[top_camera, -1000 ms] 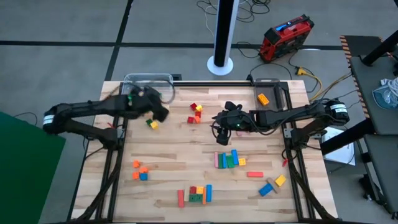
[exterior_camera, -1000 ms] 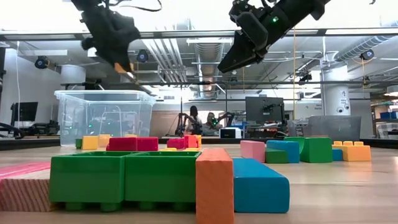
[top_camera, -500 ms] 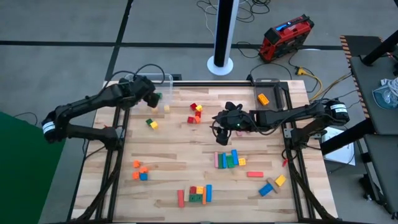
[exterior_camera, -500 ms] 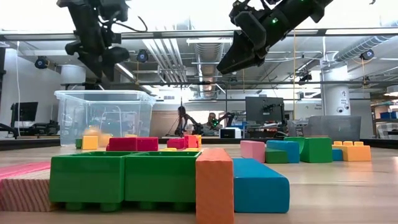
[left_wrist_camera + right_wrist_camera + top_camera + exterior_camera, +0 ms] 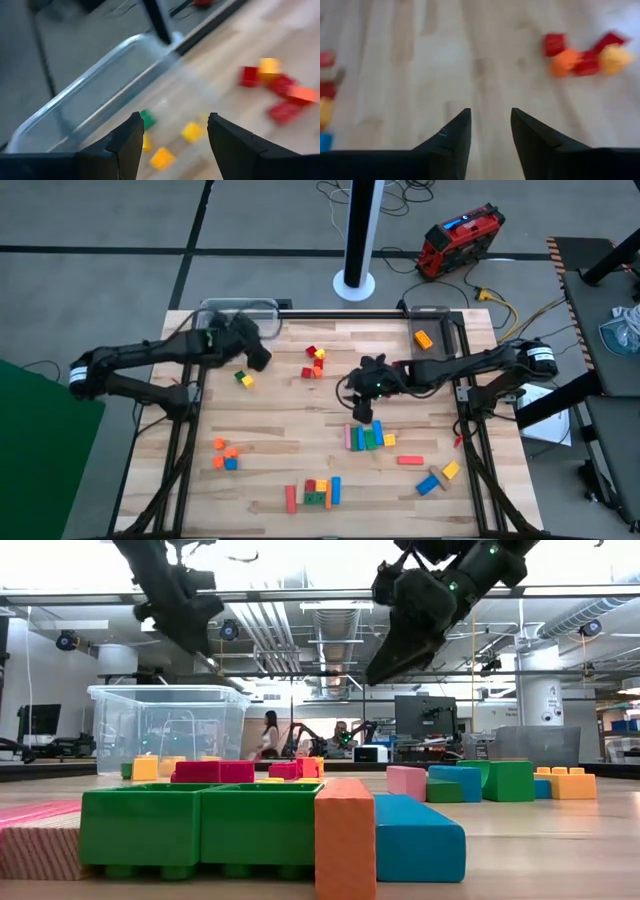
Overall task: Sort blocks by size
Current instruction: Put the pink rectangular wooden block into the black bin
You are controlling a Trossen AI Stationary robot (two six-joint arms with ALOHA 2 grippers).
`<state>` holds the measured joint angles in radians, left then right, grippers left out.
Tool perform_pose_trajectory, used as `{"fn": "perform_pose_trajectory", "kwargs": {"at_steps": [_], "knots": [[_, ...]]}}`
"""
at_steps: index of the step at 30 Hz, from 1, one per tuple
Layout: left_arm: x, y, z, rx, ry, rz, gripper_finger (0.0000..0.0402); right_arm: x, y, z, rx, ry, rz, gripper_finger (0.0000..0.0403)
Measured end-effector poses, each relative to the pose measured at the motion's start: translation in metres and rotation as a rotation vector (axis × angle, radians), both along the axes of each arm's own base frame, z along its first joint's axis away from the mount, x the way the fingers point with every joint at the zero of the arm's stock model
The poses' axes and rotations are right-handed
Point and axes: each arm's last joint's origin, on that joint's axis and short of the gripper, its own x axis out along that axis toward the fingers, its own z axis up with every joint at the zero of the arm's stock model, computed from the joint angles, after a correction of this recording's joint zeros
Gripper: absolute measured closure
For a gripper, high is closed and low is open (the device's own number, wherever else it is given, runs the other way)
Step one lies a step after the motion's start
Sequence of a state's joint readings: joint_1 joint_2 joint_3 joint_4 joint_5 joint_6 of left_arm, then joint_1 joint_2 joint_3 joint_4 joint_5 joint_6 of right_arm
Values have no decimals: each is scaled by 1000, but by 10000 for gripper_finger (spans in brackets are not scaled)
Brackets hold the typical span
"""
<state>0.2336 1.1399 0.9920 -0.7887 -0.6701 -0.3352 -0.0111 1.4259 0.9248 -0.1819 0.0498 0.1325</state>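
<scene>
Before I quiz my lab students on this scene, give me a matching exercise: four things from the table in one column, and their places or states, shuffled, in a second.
Things:
1. left gripper
2. right gripper
3. clear tub
4. orange block

Places or states:
A. at the table's far left corner
B. lying alone near the table's far right corner
C. open and empty, above the row of upright blocks
D. open and empty, beside the clear tub

Pairs: 1-D, 2-C, 3-A, 4-B
</scene>
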Motion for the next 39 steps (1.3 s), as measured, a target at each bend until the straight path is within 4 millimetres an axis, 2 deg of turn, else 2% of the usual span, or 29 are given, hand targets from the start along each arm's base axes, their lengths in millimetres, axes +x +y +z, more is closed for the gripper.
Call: {"fn": "perform_pose_trajectory", "kwargs": {"at_steps": [7,12,17,21,29,39], "knots": [[20,-42,-3,14,-12,-214,217,9,23,-32,81,114,154,336],[26,-60,-8,5,-5,-282,217,7,39,-37,110,156,186,386],[29,-70,-12,13,5,-306,217,-1,52,-41,149,236,168,390],[30,-72,-14,16,15,-310,217,1,61,-48,147,248,196,390],[31,-72,-14,16,20,-310,217,8,62,-73,137,302,186,390],[32,-72,-15,13,13,-304,217,19,58,-71,97,198,243,390]]}}
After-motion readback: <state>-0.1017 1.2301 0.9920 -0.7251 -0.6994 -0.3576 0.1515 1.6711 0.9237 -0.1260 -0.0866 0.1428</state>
